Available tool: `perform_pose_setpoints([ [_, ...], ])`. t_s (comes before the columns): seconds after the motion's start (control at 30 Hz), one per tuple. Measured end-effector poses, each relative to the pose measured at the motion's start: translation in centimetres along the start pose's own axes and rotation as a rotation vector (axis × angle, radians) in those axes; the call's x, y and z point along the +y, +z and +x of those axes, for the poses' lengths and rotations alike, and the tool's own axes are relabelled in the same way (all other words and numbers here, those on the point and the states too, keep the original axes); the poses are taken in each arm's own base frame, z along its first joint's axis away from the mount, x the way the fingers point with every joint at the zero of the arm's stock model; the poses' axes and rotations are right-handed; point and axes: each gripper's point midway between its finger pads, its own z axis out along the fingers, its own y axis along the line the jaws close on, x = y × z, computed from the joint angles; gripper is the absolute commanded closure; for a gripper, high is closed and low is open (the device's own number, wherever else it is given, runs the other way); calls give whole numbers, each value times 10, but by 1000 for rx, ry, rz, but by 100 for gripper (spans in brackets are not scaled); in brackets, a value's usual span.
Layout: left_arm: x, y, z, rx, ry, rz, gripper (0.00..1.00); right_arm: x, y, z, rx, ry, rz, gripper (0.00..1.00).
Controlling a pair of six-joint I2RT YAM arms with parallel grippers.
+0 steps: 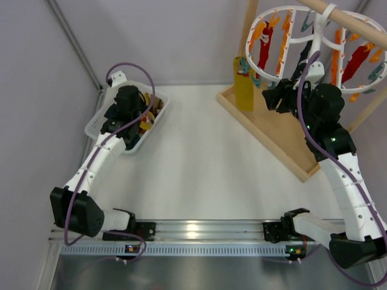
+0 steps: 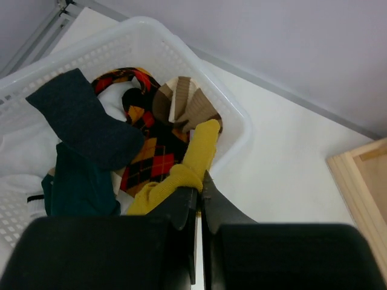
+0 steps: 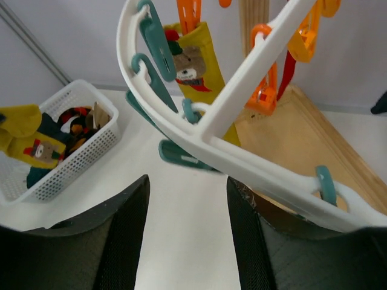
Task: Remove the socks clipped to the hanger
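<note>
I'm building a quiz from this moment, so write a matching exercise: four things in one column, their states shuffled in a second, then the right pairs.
Column A
1. left pincer
2. right pincer
3. white basket
4. hanger

Column B
a. open, fingers apart
b. holds loose socks in a pile
c. shut on a yellow sock
d. has a yellow bear sock hanging from a clip

Pairs: 1-c, 2-a, 3-b, 4-d

White mesh basket [image 2: 145, 25] far left on table [image 1: 199, 163]; wooden stand base [image 1: 278, 130] right.
</note>
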Motion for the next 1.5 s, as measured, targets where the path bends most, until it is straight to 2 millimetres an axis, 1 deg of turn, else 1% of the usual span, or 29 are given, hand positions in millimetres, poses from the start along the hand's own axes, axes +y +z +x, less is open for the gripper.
perform_pose_setpoints([
  [0.07, 11, 14, -8, 3, -12, -27, 100, 0, -1, 2, 5, 1, -3, 46],
  [0.1, 15, 22, -10, 13, -15, -39, 100, 0, -2, 4, 9, 1, -6, 34],
  [0.17, 24, 35, -12, 26, -21, -62, 100, 2, -5, 7, 14, 6, -16, 25],
  [0.2, 28, 42, -12, 38, -21, -73, 93, 3, -7, 8, 14, 5, -19, 18],
  [0.23, 32, 48, -12, 47, -21, -84, 83, 3, -9, 8, 13, 6, -21, 15],
  [0.27, 36, 53, -12, 54, -19, -92, 67, 4, -11, 9, 13, 8, -23, 14],
  [0.3, 38, 57, -11, 61, -19, -96, 58, 5, -13, 9, 12, 10, -28, 9],
  [0.33, 40, 59, -9, 67, -26, -102, 52, 5, -16, 11, 12, 13, -32, 9],
  [0.37, 42, 60, -5, 80, -27, -107, 43, 7, -20, 12, 13, 14, -38, 8],
  [0.4, 42, 61, -3, 87, -29, -108, 35, 9, -25, 13, 11, 14, -48, 7],
  [0.43, 42, 61, -1, 96, -33, -104, 23, 10, -28, 13, 10, 15, -56, 5],
  [0.47, 41, 61, 1, 105, -32, -99, 13, 13, -32, 13, 10, 17, -68, 4],
  [0.5, 40, 61, 3, 111, -36, -96, 2, 16, -36, 13, 8, 19, -80, 2],
  [0.63, 35, 60, 11, 139, -53, -63, 2, 29, -60, 13, -6, 14, -147, 1],
  [0.77, 24, 49, 25, 194, -74, 3, 2, 36, -90, 20, -22, 7, -176, 0],
  [0.83, 6, 40, 28, 205, -63, 55, 2, 36, -101, 27, -26, 6, -175, 1],
  [0.87, -9, 34, 32, 210, -46, 96, 2, 36, -108, 29, -32, 5, -175, 1],
  [0.93, -50, 20, 42, 224, -4, 214, 2, 36, -121, 32, -41, 4, -170, 1],
  [0.97, -74, 8, 52, 242, 17, 285, 2, 36, -126, 33, -45, 3, -168, 0],
  [1.03, -126, -16, 67, 276, 38, 485, 2, 35, -135, 34, -51, 2, -160, 1],
  [1.07, -149, -27, 72, 285, 42, 588, 2, 34, -139, 35, -52, 3, -153, 1],
  [1.13, -185, -41, 75, 255, 37, 802, 2, 33, -146, 37, -53, 3, -145, 1],
  [1.2, -203, -42, 79, 231, 36, 926, 2, 33, -152, 40, -51, 6, -140, 1],
  [1.23, -213, -39, 82, 225, 39, 982, 2, 33, -156, 40, -53, 5, -141, 1],
  [1.3, -232, -26, 94, 239, 50, 1072, 2, 34, -162, 41, -60, 4, -142, 1],
  [1.4, -263, 2, 111, 254, 63, 1181, 2, 35, -172, 39, -82, 0, -147, 1],
  [1.5, -283, 22, 133, 288, 77, 1265, 2, 37, -179, 38, -98, -4, -151, 0],
])
